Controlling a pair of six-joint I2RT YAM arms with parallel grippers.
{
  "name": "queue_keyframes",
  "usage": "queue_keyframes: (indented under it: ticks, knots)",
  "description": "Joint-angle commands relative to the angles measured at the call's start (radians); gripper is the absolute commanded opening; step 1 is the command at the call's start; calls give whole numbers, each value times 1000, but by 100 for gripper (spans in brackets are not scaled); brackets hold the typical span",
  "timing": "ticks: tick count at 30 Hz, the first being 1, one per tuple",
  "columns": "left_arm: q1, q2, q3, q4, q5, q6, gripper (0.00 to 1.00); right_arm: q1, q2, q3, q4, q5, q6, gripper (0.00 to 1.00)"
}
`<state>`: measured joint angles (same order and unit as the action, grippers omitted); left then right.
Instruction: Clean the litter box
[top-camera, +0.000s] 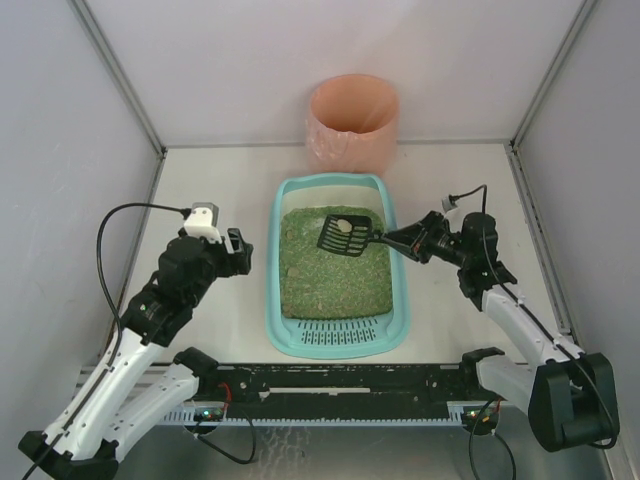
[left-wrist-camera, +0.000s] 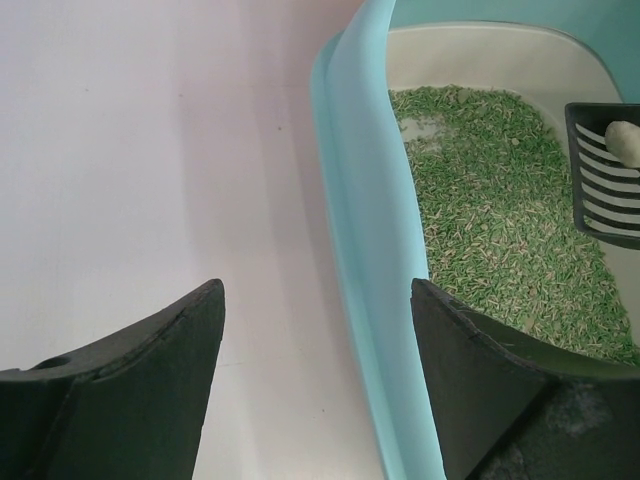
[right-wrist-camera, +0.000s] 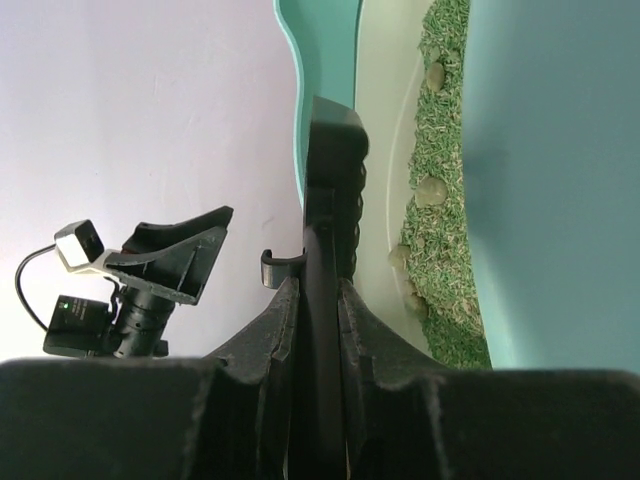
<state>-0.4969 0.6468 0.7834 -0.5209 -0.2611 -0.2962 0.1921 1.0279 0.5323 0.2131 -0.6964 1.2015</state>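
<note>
The teal litter box (top-camera: 272, 270) lies mid-table, filled with green granules (top-camera: 335, 275), its slotted grate (top-camera: 340, 328) at the near end. My right gripper (top-camera: 400, 240) is shut on the handle of a black slotted scoop (top-camera: 345, 235). It holds the scoop over the far part of the box with a pale clump (top-camera: 342, 226) on it. In the right wrist view the fingers clamp the handle (right-wrist-camera: 330, 180), and several clumps (right-wrist-camera: 430, 190) lie in the litter. My left gripper (top-camera: 240, 252) is open and empty just left of the box, its jaws clear of the rim (left-wrist-camera: 365, 200).
A round pink-orange bin (top-camera: 353, 120) stands behind the box against the back wall. Grey enclosure walls close in the table on the left, right and back. The left wrist view shows bare white table (left-wrist-camera: 150, 150) left of the box.
</note>
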Motion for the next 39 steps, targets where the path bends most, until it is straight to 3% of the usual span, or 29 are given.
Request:
queue_keyframes:
  ticks: [1,5,9,15,24,32,39]
  knots:
    - [6,-17,-6,14,-33,-4,80,20,26,109,-19,-13,-57,0]
    - [38,-10,-4,10,-27,-3,79,-11,23,157,-38,56,-53,0]
    - [42,-11,-2,4,-27,-2,80,3,70,315,-148,147,-118,0]
    - [66,-13,0,-1,-17,-1,80,-4,164,519,-171,320,-162,0]
    - [89,12,2,0,46,-3,80,-11,434,855,-163,589,-341,0]
    - [98,20,2,4,71,-3,80,37,699,1226,-272,676,-708,0]
    - [107,25,3,4,87,-3,80,124,733,1221,-152,768,-1159,0]
